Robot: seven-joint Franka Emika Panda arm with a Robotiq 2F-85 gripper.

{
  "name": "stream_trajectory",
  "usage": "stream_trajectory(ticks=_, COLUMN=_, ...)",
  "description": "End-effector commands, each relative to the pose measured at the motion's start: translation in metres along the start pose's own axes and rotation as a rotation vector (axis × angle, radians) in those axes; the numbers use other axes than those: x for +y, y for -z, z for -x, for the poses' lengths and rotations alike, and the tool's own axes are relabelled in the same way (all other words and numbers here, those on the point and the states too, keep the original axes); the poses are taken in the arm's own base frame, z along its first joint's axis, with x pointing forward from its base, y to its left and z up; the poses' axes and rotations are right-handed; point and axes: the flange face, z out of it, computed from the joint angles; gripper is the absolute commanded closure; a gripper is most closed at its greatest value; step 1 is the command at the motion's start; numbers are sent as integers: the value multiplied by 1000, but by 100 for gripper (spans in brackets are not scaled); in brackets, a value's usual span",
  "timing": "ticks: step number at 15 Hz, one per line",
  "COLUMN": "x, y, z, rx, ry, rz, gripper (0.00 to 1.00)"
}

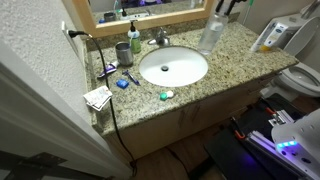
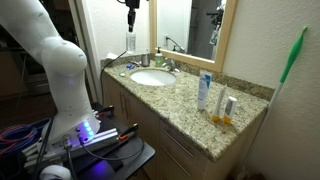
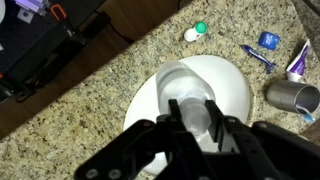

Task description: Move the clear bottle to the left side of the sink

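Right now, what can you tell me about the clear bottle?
The bottle is clear, plastic by its look, and seems wider at the bottom than at the top. It is upright, and the hand is shut on its upper part from above. Nothing else seems to touch it. In the wrist view the white sink lies right below it, so it looks lifted off the counter.
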Motion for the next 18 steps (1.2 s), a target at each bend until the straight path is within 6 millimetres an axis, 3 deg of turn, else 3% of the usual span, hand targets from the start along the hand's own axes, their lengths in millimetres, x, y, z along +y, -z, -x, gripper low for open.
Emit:
stream_trajectory(ticks=1, x=-52, y=-34, z=36, rx=-7, ry=124, rz=68, gripper=93)
stream_trajectory(ticks=6, x=-150, y=-81, z=110, rx=115, ry=330, rz=109, gripper=93)
stream_trajectory(ticks=8, x=-159, y=-71, z=118, rx=161, ry=351, rz=46, gripper=93)
stream_trajectory(ticks=9, x=-144, y=-86, z=123, rx=136, ry=337, rz=92, gripper=70)
stream_trajectory(ticks=11, x=-156, y=-83, z=124, rx=142, ry=347, rz=64, gripper=70)
stream_trajectory(ticks=12, x=-156, y=-87, z=118, rx=138, ry=339, rz=75, gripper=93)
stream_trajectory(ticks=18, x=-205, y=-164, z=157, rx=69, ry=542, rz=106, gripper=93)
